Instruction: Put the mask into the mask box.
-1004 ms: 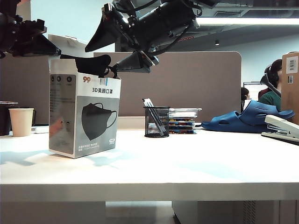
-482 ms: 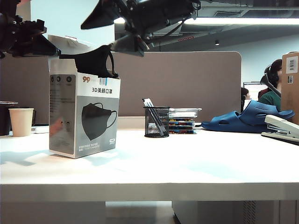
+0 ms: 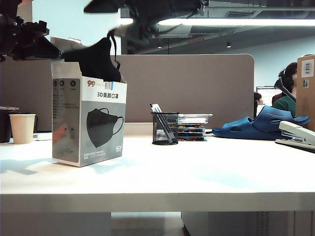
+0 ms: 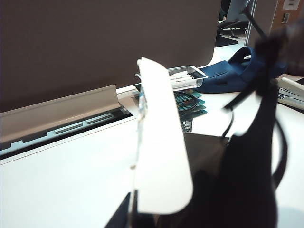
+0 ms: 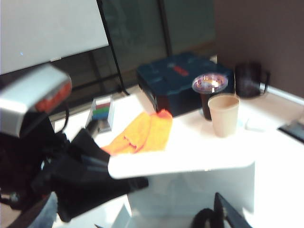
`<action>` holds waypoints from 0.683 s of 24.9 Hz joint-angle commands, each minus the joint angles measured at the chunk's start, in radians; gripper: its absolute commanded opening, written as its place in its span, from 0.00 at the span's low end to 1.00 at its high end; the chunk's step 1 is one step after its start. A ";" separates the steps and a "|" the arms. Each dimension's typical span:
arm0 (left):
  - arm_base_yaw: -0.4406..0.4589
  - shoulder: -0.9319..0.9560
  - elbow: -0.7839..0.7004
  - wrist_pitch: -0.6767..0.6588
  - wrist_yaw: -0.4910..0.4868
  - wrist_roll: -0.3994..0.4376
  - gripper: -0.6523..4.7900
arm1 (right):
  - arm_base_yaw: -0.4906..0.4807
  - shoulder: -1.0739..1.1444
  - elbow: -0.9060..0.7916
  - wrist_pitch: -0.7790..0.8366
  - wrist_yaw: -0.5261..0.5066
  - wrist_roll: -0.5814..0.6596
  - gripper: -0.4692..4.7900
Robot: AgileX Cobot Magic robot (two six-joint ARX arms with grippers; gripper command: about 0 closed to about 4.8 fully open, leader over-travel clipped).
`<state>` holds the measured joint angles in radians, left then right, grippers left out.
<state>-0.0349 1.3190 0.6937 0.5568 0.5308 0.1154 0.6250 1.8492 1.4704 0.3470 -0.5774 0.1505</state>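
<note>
Left hand [image 3: 37, 46] sits just beside the upper left corner of the mask box [image 3: 88, 120], closed tight on the box's white top flap [image 4: 159, 142] and holding it tipped back, so the mouth of the box faces up. The box stands upright on the bench [image 3: 197, 172], and every other place here is taken from it.

Inside that mouth stands the mask [image 3: 98, 61]: its lower part is down between the box walls, its upper part pokes well above the rim, and one thin ear loop [image 3: 115, 49] trails up over the right-hand wall. Its long axis runs near upright, leaning a little toward the right side of the box. The right hand's lower finger has caught its ear loop and is pulling that end up.

Right hand [image 3: 125, 17] hangs above the box and slightly right of the mask's top edge, blurred in the exterior view; its fingers stand spread wide with nothing between them, as far as the smear lets me judge.

So the mask lies straight below and a touch left of the right hand, which is the nearer free hand, the left being busy with the flap. A push to seat the mask would likely go downward along its own length, and the loop over the wall may snag.
</note>
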 commanded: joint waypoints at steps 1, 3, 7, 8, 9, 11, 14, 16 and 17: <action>0.001 -0.003 0.003 0.000 0.005 0.000 0.11 | -0.001 -0.006 0.021 0.012 0.003 0.004 0.87; 0.001 -0.003 0.003 0.000 0.005 0.000 0.11 | 0.000 0.003 0.021 -0.032 0.014 0.011 0.75; 0.001 -0.003 0.003 0.003 0.005 0.000 0.11 | 0.005 0.045 0.021 -0.238 -0.039 0.010 0.73; 0.001 -0.003 0.003 0.002 0.005 0.000 0.11 | 0.005 0.048 0.021 -0.261 -0.039 0.010 0.73; 0.001 -0.003 0.003 0.002 0.005 0.000 0.11 | 0.005 0.053 0.021 -0.285 -0.039 0.010 0.73; 0.001 -0.003 0.003 0.003 0.005 0.000 0.11 | 0.004 0.054 0.021 -0.323 -0.043 0.009 0.73; 0.001 -0.003 0.003 0.003 0.005 0.000 0.11 | 0.003 0.051 0.024 -0.369 -0.043 0.002 0.73; 0.001 -0.003 0.003 0.002 0.005 0.000 0.11 | -0.003 0.040 0.024 -0.377 -0.043 0.002 0.73; 0.001 -0.003 0.003 0.002 0.005 0.000 0.11 | -0.004 0.035 0.024 -0.382 -0.043 0.002 0.73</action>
<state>-0.0345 1.3190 0.6937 0.5556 0.5312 0.1154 0.6235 1.9022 1.4891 -0.0422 -0.6132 0.1558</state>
